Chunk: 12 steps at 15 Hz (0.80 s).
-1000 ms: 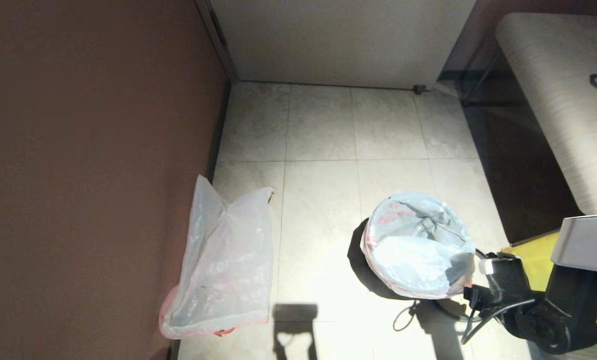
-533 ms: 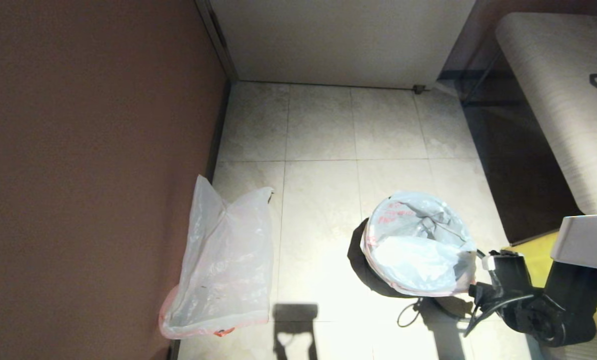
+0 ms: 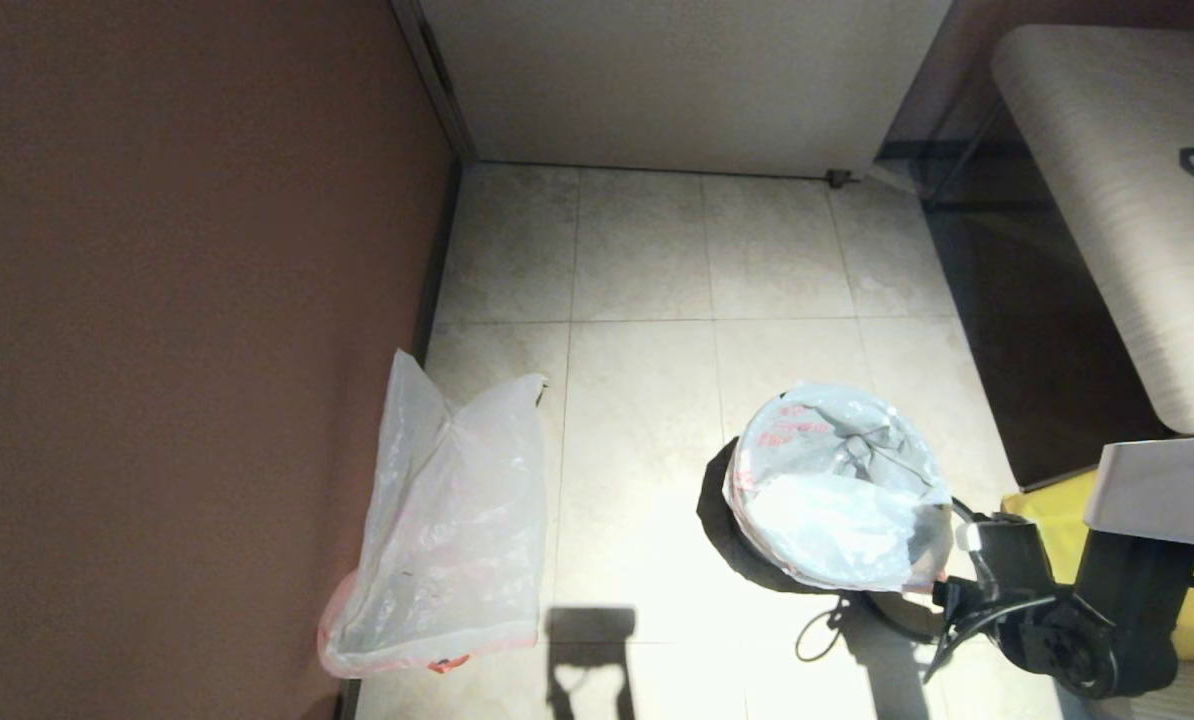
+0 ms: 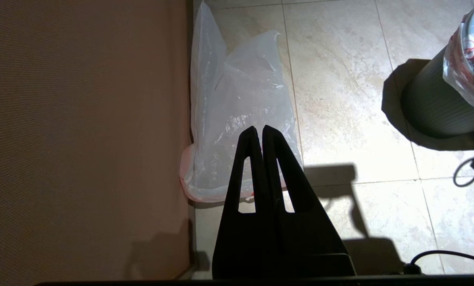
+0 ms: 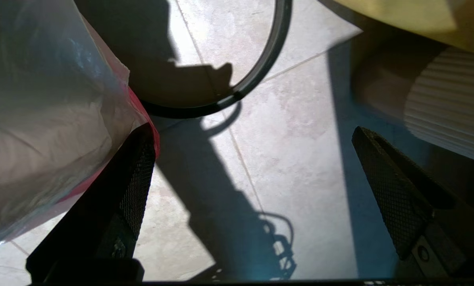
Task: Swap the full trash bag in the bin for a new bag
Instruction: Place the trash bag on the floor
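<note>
The black bin [image 3: 722, 520] stands on the tiled floor at the near right, with a white, red-printed bag [image 3: 837, 490] stretched over its rim. Another translucent bag [image 3: 447, 530] lies against the brown wall at the left. My right gripper [image 5: 253, 131] is open beside the bin's near right side. One of its fingers [image 5: 135, 178] touches the red hem of the bin's bag [image 5: 42, 119], with nothing between the fingers. A thin grey hoop [image 5: 269, 59] lies on the floor past it. My left gripper [image 4: 259, 129] is shut and empty, hanging above the floor bag [image 4: 237, 119].
A brown wall [image 3: 177, 350] runs along the left and a pale door or panel [image 3: 677, 80] closes the far end. A striped bench [image 3: 1127, 200] and a yellow bag [image 3: 1057, 515] crowd the right. A cable loop [image 3: 812, 630] lies near the bin.
My right arm has shifted slightly lower and nearer to me beside the bin, and the bin's bag has settled a little. The floor bag has not moved.
</note>
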Available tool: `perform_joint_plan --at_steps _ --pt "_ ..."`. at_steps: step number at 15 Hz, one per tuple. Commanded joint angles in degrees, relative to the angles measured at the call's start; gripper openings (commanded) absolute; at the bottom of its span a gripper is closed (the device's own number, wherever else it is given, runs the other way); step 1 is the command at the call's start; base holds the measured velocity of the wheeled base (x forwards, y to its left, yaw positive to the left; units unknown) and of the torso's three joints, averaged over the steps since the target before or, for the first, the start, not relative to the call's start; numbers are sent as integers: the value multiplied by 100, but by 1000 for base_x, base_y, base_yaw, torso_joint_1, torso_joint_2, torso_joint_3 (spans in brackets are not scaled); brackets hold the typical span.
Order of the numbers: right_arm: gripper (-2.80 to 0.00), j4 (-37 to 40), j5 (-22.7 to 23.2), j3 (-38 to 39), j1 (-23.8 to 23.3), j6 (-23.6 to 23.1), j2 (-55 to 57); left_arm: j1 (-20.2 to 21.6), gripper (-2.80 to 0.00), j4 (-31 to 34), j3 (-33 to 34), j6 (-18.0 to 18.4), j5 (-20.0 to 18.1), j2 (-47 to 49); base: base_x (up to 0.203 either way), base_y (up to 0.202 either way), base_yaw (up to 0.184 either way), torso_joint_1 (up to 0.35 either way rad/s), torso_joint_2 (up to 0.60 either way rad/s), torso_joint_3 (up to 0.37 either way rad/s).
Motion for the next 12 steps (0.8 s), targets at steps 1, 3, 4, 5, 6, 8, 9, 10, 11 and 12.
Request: perform_joint_plan --at_steps 1,3,4,5,6,8,9,10,11,12 --pt "0 -33 510 -232 0 83 215 2 -280 -1 0 2 -2 -10 0 0 0 0 0 0" --pt "0 -32 732 -396 -2 261 280 2 -280 -1 0 2 -2 -10 0 0 0 0 0 0" --pt "0 -32 732 -480 -2 260 348 2 -280 -1 0 2 -2 -10 0 0 0 0 0 0" --pt "0 -20 708 -575 -6 243 429 2 -280 -1 0 2 -2 -10 0 0 0 0 0 0" --pt "0 -22 696 -673 -4 230 484 2 -280 -1 0 2 -2 -10 0 0 0 0 0 0" --pt "0 -36 837 -839 -2 245 496 2 -280 -1 0 2 -2 -10 0 0 0 0 0 0" --pt "0 -8 991 -959 -2 241 511 2 -280 -1 0 2 -2 -10 0 0 0 0 0 0" --pt "0 59 1014 -1100 -2 222 525 2 -280 -1 0 2 -2 -10 0 0 0 0 0 0" --pt "0 196 1017 -1213 -7 151 543 2 -280 -1 0 2 -2 -10 0 0 0 0 0 0" --pt "0 299 1022 -1337 -35 110 579 2 -280 -1 0 2 -2 -10 0 0 0 0 0 0"
